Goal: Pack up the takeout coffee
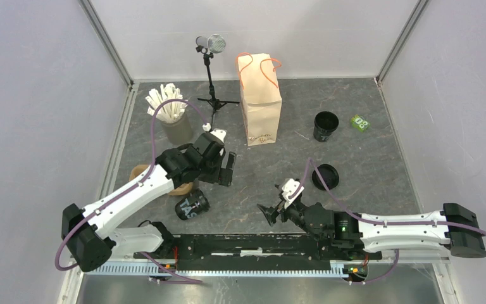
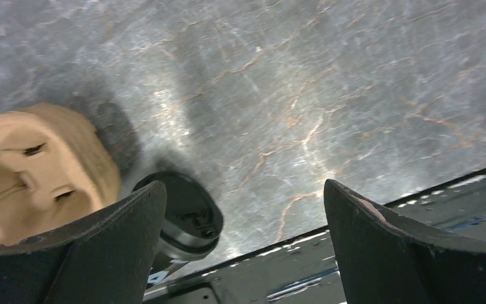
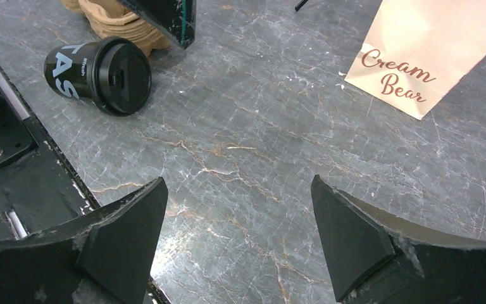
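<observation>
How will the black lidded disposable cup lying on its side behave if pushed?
The black lidded cup lies on its round side, so a push will probably roll it, likely in a curve since it seems to taper. Its glossy wall may slip when gripped.

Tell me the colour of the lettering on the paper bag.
Reddish-brown lettering on the paper bag; right wrist view.

The grey marbled bench (image 1: 253,183) carries an upright brown paper bag (image 1: 261,101), a microphone on a stand (image 1: 211,43), a grey cup of white sticks (image 1: 176,126), an open black cup (image 1: 325,125) near a green box (image 1: 359,123), a loose black lid (image 1: 325,177), and a lidded black cup (image 1: 192,206) on its side by tan pulp trays (image 1: 140,171).
</observation>
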Tool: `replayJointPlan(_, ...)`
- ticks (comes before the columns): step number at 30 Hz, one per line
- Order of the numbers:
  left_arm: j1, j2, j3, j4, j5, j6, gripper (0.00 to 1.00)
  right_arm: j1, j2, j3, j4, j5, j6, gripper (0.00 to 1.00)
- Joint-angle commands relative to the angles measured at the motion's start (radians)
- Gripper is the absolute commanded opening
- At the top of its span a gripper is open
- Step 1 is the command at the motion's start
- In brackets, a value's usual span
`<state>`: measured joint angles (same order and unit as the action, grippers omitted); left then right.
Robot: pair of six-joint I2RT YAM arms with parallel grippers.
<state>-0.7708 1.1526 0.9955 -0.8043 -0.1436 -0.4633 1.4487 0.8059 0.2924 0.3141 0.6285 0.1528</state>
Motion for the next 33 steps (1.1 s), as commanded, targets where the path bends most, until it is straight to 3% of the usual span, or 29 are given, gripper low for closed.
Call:
replayJointPlan(1, -0.059, 0.058, 0.077, -0.186, -0.187, 0.051, 1.00, -0.001, -0.079, -0.034, 0.021, -0.003, -0.022, 0.92)
replayJointPlan(5, -0.066, 0.088, 0.088, -0.213, -0.210, -0.067, 1.00, -0.002, -0.109, -0.101, 0.112, -0.001, -0.039, 0.93)
replayJointPlan(8, -0.065, 0.002, 0.085, -0.190, -0.274, -0.164, 1.00, -0.003, -0.044, -0.139, 0.295, -0.119, -0.076, 0.91)
replayJointPlan(11, -0.021, -0.133, 0.092, -0.174, -0.322, -0.193, 1.00, -0.005, 0.115, -0.045, 0.342, -0.232, -0.062, 0.88)
replayJointPlan(15, 0.141, -0.282, 0.110, -0.159, -0.288, -0.158, 1.00, -0.018, 0.332, 0.104, 0.414, -0.407, -0.035, 0.80)
replayJointPlan(21, 0.155, -0.467, 0.188, -0.125, -0.352, -0.147, 1.00, -0.048, 0.581, 0.235, 0.569, -0.556, 0.057, 0.74)
replayJointPlan(26, 0.156, -0.592, 0.167, -0.056, -0.321, -0.104, 1.00, -0.086, 0.751, 0.366, 0.575, -0.622, 0.147, 0.72)
replayJointPlan(33, 0.156, -0.684, 0.084, -0.022, -0.281, -0.080, 1.00, -0.106, 0.912, 0.490, 0.501, -0.582, 0.239, 0.77)
